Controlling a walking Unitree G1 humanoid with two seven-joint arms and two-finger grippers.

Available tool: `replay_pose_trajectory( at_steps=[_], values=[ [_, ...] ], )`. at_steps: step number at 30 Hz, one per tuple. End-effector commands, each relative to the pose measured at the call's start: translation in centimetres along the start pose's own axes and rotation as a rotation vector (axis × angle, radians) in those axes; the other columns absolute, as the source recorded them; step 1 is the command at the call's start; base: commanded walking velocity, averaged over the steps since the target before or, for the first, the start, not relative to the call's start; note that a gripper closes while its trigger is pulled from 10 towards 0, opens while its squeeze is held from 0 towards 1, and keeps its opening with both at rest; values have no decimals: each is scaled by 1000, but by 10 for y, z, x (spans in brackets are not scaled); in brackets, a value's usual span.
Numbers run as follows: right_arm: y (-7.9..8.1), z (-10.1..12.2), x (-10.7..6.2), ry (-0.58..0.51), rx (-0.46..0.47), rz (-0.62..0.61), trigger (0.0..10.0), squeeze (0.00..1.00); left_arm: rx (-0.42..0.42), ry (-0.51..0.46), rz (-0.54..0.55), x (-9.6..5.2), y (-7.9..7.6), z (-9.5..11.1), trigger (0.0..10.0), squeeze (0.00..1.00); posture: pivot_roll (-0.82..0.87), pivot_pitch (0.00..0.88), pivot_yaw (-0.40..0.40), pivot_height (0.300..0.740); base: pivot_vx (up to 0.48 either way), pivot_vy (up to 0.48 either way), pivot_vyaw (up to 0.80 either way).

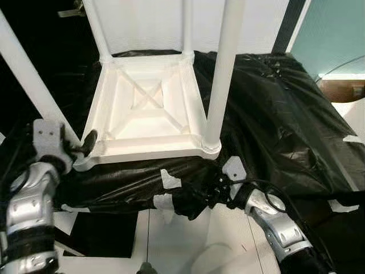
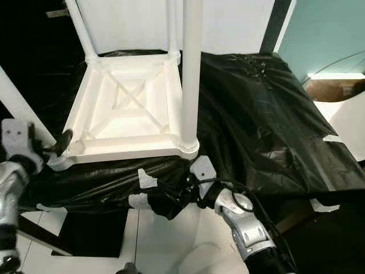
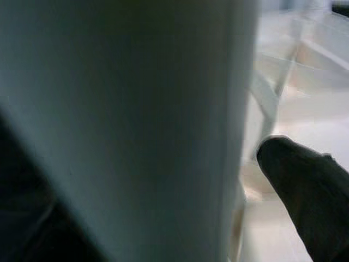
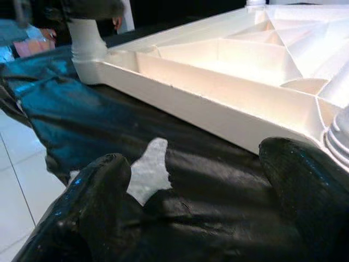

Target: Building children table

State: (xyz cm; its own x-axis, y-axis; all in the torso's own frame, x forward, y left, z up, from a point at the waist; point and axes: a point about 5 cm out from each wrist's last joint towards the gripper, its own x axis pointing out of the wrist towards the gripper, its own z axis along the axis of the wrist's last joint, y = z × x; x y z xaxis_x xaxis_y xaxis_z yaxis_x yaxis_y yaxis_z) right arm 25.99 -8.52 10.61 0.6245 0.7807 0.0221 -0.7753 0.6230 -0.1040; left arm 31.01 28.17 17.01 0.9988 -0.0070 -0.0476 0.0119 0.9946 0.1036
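Note:
A white children's table [image 1: 148, 151] lies upside down on a surface covered in black plastic sheet [image 1: 274, 125], with its legs pointing up. My left gripper [image 1: 80, 145] is at the near left corner, open at the foot of the slanting near left leg [image 1: 34, 80]. In the left wrist view that leg [image 3: 125, 120] is very close, with one black finger [image 3: 305, 185] beside it. The near right leg [image 1: 222, 74] stands upright in its socket. My right gripper [image 4: 196, 180] is open below the table's front edge, its fingers spread over the plastic sheet.
Two far legs [image 1: 97, 28] [image 1: 187, 25] rise in front of a white wall. White tape patches [image 1: 170, 180] hold the sheet along its front edge. White tile floor [image 1: 188, 245] and a black mat [image 1: 102, 231] lie below. A brown box [image 1: 342, 88] sits at the far right.

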Motion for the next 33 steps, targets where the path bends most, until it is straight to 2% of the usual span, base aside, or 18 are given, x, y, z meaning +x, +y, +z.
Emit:
replay_pose_trajectory(
  at_steps=[1, 2, 3, 4, 5, 6, 14, 18, 19, 20, 21, 22, 26, 27, 28, 29, 30, 33],
  values=[
    [-2, -3, -1, 16, 10, -6, 10000, 0, -10, 20, 0, 3, -1, -6, 10000, 0, 48, 11, 13, 740, 0, 0, 0],
    [-1, -2, -1, 15, 10, -7, 10000, 0, -34, 24, -11, 6, -3, -7, 5255, 0, 48, 11, 13, 740, 0, 0, 0],
    [-2, -2, 0, 14, 10, -12, 10000, 0, -37, 30, -6, 10, -4, -10, 3333, 0, 47, 11, 12, 740, 0, 0, 0],
    [-2, -2, 0, 14, 10, -12, 10000, 0, -37, 30, -6, 10, -4, -10, 3333, 0, 47, 11, 12, 740, 0, 0, 0],
    [-2, -2, 0, 14, 10, -14, 10000, 0, -58, 40, -1, 13, -4, -12, 2196, 0, 45, 11, 14, 740, 0, 0, 0],
    [-2, -1, 0, 8, 3, -20, 10000, 0, -94, 32, 11, 15, -4, -12, 0, 0, 40, 10, 17, 740, 0, 0, 0],
    [-8, 11, 5, -22, -104, -59, 10000, 0, -188, -22, 5, 20, -5, -6, 0, 0, 30, 8, 24, 740, 0, 0, 0],
    [-15, 17, 14, -14, -236, -110, 10000, 0, -237, -40, -1, 21, -9, -6, 0, 0, 31, 9, 16, 740, 0, 0, 0],
    [-15, 17, 14, -14, -236, -110, 10000, 0, -237, -40, -1, 21, -9, -6, 0, 0, 31, 9, 16, 740, 0, 0, 0],
    [-16, 17, 16, 3, -286, -114, 10000, 0, -244, -41, -11, 21, -12, -6, 4235, 0, 31, 9, 14, 740, 0, 0, 0],
    [-16, 17, 16, 3, -286, -114, 10000, 0, -244, -41, -11, 21, -12, -6, 4235, 0, 31, 9, 14, 740, 0, 0, 0],
    [-17, 16, 18, 15, -316, -113, 10000, 0, -247, -41, -20, 20, -14, -6, 10000, 0, 32, 9, 13, 740, 0, 0, 0],
    [-20, 15, 24, 49, -378, -121, 10000, 0, -274, -54, -42, 19, -20, -4, 10000, 0, 41, 9, 4, 740, 0, 0, 0],
    [-21, 14, 26, 67, -417, -121, 10000, 0, -286, -72, -55, 17, -25, -2, 8392, 0, 44, 10, 0, 740, 0, 0, 0],
    [-22, 13, 28, 82, -445, -119, 10000, 0, -300, -86, -64, 15, -28, 0, 5333, 0, 45, 11, -2, 740, 0, 0, 0],
    [-24, 12, 30, 100, -479, -119, 10000, 0, -317, -103, -72, 13, -31, 3, 0, 0, 49, 14, -9, 740, 0, 0, 0],
    [-24, 12, 30, 100, -479, -119, 10000, 0, -317, -103, -72, 13, -31, 3, 0, 0, 49, 14, -9, 740, 0, 0, 0],
    [-28, 10, 33, 137, -574, -112, 10000, 0, -357, -126, -108, 9, -43, 8, 0, 0, 58, 21, -21, 740, 0, 0, 0]
  ],
)
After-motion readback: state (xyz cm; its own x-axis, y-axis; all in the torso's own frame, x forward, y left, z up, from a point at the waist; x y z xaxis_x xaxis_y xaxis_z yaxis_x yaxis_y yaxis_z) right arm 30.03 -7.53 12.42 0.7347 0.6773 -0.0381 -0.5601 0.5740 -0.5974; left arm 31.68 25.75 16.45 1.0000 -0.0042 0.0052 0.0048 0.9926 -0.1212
